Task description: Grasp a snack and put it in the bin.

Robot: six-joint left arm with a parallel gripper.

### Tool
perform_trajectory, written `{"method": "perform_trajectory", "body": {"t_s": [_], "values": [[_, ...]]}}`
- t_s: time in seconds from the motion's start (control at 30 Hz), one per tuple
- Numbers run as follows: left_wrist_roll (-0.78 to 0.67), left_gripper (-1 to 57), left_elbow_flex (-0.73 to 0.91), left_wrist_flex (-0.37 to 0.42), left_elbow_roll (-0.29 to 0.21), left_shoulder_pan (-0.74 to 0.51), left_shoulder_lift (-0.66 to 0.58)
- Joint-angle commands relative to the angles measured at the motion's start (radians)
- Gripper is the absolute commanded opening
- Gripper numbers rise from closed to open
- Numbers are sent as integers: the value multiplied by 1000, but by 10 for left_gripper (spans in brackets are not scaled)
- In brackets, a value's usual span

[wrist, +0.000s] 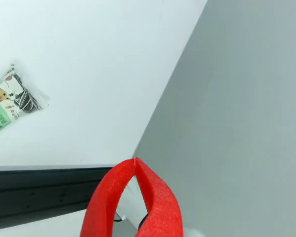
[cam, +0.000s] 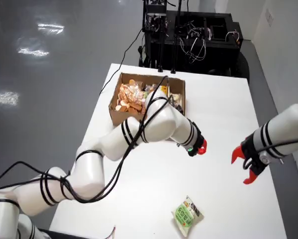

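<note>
A green snack packet with a cartoon hamster lies flat on the white table near its front edge. In the view that rides on the gripper, the packet sits at the far left. My gripper with red fingers hovers over the table's middle, between the packet and the cardboard box. It is shut with nothing in it; in the gripper view the red fingertips touch. The box at the table's far left holds several snacks.
A second white arm reaches in from the right in the view from above, its red gripper spread open over the table's right edge. Black equipment and cables stand behind the table. Grey floor lies beyond the table edge.
</note>
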Motion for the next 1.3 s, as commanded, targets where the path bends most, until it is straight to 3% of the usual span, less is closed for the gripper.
{"method": "perform_trajectory", "body": {"t_s": [0.03, 0.6, 0.97, 1.3], "values": [[26, -1, -3, 1, 0, -9, 2], [86, -4, 15, 6, -3, -34, -5], [143, 0, 280, 8, -4, -41, -138], [243, 85, 414, 2, -7, -56, -171]]}}
